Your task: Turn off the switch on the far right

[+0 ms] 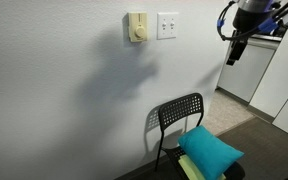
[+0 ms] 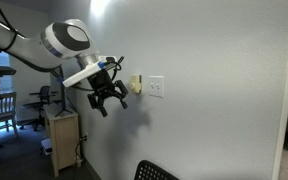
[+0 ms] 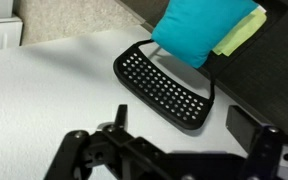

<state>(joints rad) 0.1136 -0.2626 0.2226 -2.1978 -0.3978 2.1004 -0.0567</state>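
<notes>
A black perforated chair back (image 3: 166,90) lies against the white wall (image 3: 44,90). A teal cushion (image 3: 204,25) lies at the top edge, right of centre. The gripper (image 3: 174,160) spans the bottom edge, fingers apart.

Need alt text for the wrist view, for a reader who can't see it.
The gripper, jaws open and empty, spans the bottom edge, looking along a white wall. Beyond it stands a black chair with a perforated backrest, and a teal cushion lies on a yellow-green pad on its seat.

A black perforated chair (image 1: 179,113) stands by the white wall (image 1: 64,90) at lower centre, a teal cushion (image 1: 211,150) on its seat. A cream-yellow knob plate (image 1: 137,27) hangs at upper centre.
</notes>
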